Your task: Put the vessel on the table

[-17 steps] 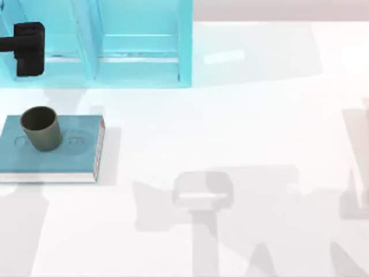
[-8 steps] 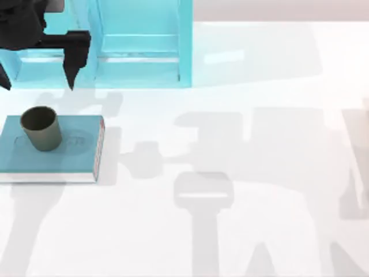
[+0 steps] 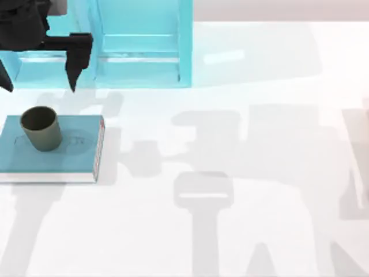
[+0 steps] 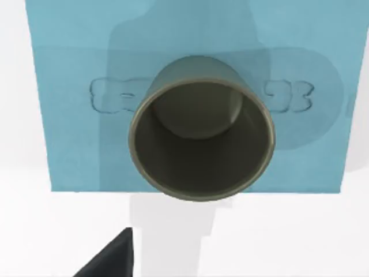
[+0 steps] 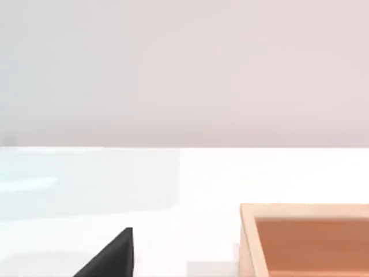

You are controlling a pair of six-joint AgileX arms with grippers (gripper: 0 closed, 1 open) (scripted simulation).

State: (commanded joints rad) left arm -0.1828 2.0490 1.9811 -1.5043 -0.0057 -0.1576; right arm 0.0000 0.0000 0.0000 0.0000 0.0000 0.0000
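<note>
Fingers spread wide, the left gripper [image 3: 37, 81] hovers above the upright olive cup [image 3: 40, 128] on the teal book [image 3: 63, 158]; a centred, straight descent should straddle its rim cleanly.

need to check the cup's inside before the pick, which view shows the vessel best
The left wrist view: it looks straight down into the vessel, showing its whole rim and dark empty inside, upright on the teal book. The top view shows the vessel smaller, at the table's left, with the open left gripper above it.
</note>
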